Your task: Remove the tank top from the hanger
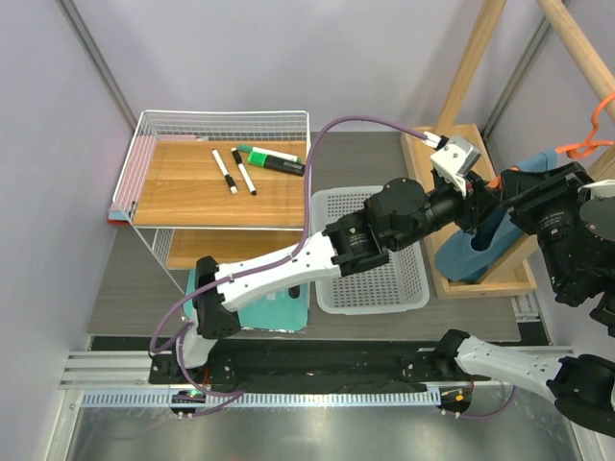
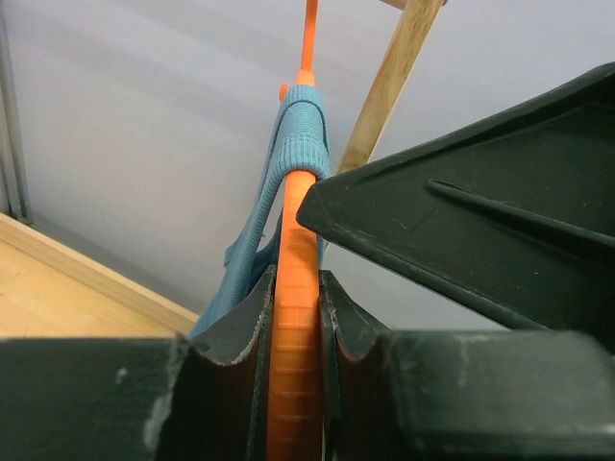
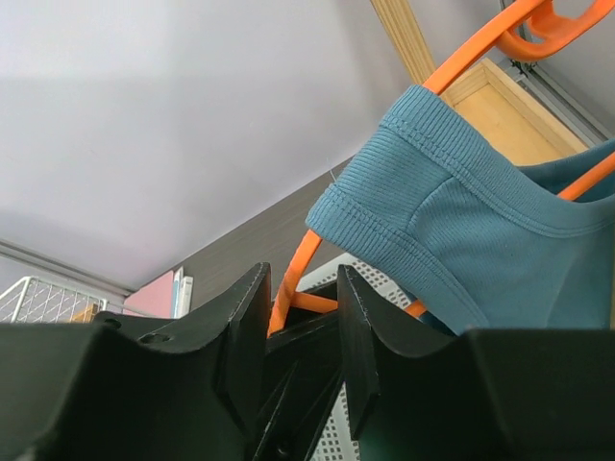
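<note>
The orange hanger [image 1: 587, 146] hangs by its hook from a wooden rail at the right. The teal tank top [image 1: 475, 252] is draped on it. My left gripper [image 1: 483, 189] reaches across to the hanger's near end. In the left wrist view it [image 2: 294, 327] is shut on the hanger's orange arm [image 2: 293, 288], just below the tank top's strap [image 2: 302, 139]. My right gripper [image 1: 511, 190] is close beside it. In the right wrist view it [image 3: 302, 322] is open and empty, just below the tank top's shoulder [image 3: 452, 221] and beside the hanger's arm [image 3: 293, 279].
A white perforated basket [image 1: 375, 274] stands under my left arm. A wire rack [image 1: 216, 182] with wooden shelves holds several markers at the left. A mint-green mat [image 1: 281, 309] lies near my left base. The wooden clothes stand [image 1: 468, 72] rises at the right.
</note>
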`<state>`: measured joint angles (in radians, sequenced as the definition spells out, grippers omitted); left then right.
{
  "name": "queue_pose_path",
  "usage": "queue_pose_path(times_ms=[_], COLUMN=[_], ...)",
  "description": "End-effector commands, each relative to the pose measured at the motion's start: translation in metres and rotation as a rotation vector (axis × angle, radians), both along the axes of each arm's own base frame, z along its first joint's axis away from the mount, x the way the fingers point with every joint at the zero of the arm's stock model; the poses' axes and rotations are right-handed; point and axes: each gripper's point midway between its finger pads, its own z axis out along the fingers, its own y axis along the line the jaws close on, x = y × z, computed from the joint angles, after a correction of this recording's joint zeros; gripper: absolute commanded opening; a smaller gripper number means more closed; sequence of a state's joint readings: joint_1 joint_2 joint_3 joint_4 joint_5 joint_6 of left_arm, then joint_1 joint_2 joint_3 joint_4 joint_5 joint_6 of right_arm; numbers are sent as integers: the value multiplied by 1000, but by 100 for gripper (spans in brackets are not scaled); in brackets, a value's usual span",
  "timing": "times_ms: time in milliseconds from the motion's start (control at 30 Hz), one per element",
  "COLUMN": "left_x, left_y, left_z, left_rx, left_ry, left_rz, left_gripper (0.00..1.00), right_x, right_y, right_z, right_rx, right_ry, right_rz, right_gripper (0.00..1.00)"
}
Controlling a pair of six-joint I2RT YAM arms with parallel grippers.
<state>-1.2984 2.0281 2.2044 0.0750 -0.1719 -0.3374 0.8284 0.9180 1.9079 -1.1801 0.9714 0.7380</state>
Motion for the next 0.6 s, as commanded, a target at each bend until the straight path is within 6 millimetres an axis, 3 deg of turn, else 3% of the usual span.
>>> queue_pose_path(times_ms=[0, 433, 567], left_x=[-2, -3, -4], left_y=[19, 19, 18], left_z=[22, 20, 17], left_rx=[-34, -34, -26], left_ry=[5, 0, -2], left_rz=[13, 6, 4], left_gripper=[0, 0, 0], right_x=[7, 18, 20], right_y=[4, 8, 9], right_z=[11, 3, 5], right_rx=[76, 143, 140], right_ry=[-45, -81, -88], right_rz=[-29, -81, -94], right_gripper=[40, 34, 28])
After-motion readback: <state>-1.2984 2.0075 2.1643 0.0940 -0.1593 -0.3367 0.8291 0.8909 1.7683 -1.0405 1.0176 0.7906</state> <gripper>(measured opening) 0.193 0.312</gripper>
